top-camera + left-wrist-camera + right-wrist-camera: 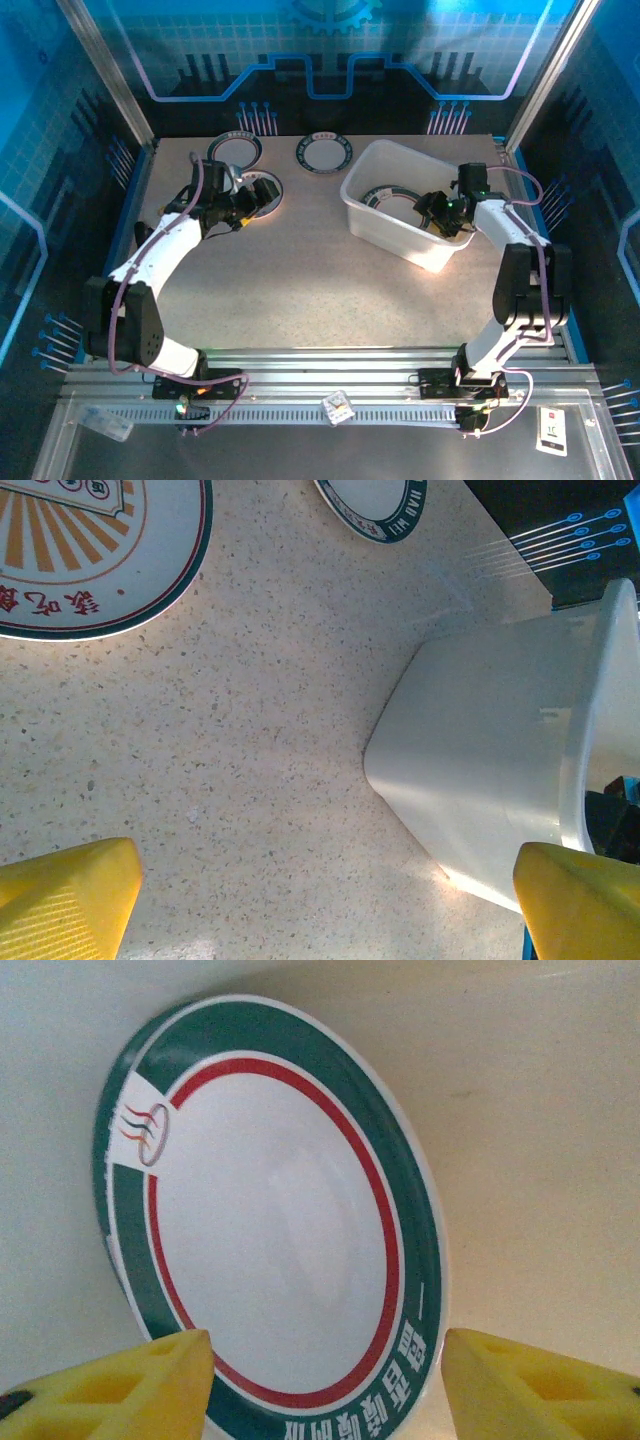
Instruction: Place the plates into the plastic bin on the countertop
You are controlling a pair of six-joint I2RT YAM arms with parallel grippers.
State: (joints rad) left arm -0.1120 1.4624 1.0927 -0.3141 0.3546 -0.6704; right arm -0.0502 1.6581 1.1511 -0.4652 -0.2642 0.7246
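Observation:
A plate [270,1210] with a green rim and a red ring lies inside the white plastic bin [372,222], also seen as the plate [385,197]. My right gripper [325,1390] hangs over its near edge, open, yellow fingers [120,1390] apart and gripping nothing; it sits inside the bin as the right gripper [435,210]. My left gripper [325,920] is open over the bare countertop [250,760], next to an orange sunburst plate [90,550]. Two more plates, one [236,148] and another [324,153], lie at the back of the countertop [300,270].
The bin's outer wall [490,770] stands to the right of my left gripper [262,190]. A second plate's edge [375,505] shows at the top of the left wrist view. A blue frame [130,215] edges the countertop.

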